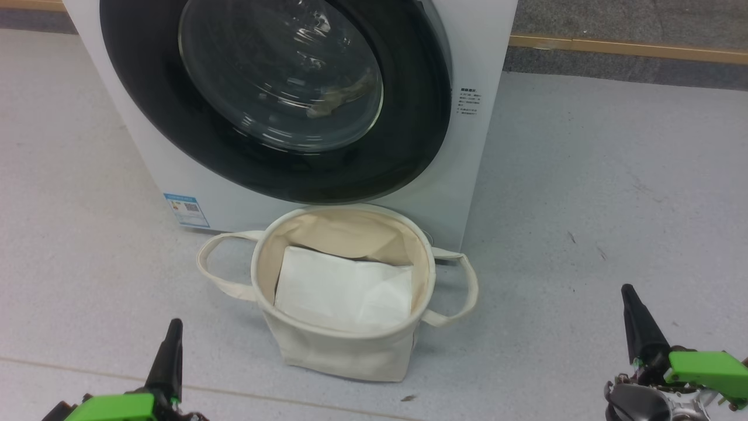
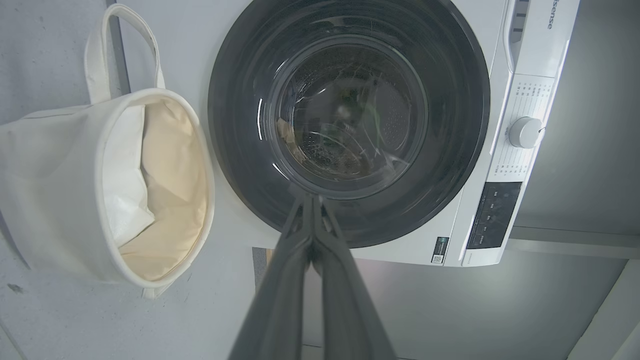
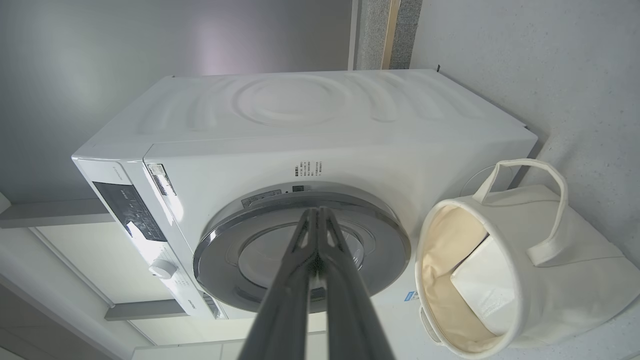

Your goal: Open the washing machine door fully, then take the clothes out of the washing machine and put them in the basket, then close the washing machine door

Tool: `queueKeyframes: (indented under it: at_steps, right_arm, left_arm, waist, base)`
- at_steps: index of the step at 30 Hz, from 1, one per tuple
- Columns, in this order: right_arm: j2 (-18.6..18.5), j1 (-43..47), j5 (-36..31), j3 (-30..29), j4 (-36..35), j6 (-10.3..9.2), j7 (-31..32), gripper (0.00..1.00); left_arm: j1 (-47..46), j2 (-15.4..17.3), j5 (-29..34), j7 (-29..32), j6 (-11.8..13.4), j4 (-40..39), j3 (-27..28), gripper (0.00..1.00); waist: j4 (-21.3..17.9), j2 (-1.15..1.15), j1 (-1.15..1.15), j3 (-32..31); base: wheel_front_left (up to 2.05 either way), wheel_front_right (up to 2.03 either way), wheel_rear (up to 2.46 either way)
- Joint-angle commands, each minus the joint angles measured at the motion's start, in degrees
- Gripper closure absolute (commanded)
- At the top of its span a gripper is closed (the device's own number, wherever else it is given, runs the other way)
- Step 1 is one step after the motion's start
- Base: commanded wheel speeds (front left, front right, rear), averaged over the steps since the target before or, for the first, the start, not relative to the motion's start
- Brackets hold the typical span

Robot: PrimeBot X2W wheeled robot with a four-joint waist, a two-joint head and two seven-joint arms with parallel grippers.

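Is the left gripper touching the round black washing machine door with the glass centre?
Apart. Head view shows the left gripper at the bottom edge, grey floor between it and the black washing machine door.

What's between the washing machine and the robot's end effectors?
Head view: the cream basket, holding a folded white sheet, stands by the washing machine; bare floor separates it from the left end effector and right end effector.

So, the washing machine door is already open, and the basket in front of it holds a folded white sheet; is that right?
Not quite: the washing machine door is shut, as the head view shows. The basket in front of it does hold a folded white sheet.
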Motion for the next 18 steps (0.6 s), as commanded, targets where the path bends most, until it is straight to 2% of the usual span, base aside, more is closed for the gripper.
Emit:
queueKeyframes:
  at_steps: [1, 18]
  right_arm:
    - [-0.3, -0.8, -0.2, 1.2, -1.8, 0.02, 0.4, 1.00]
    - [-0.3, -0.8, -0.2, 1.2, -1.8, 0.02, 0.4, 1.00]
  left_arm:
    - [-2.1, 0.3, 0.2, 0.5, -0.4, -1.5, 1.9, 1.00]
    - [-2.1, 0.3, 0.2, 0.5, -0.4, -1.5, 1.9, 1.00]
  waist:
    - [0.0, 0.00, 0.00, 0.0]
    - [0.0, 0.00, 0.00, 0.0]
  base:
    - [0.00, 0.00, 0.00]
    - [0.00, 0.00, 0.00]
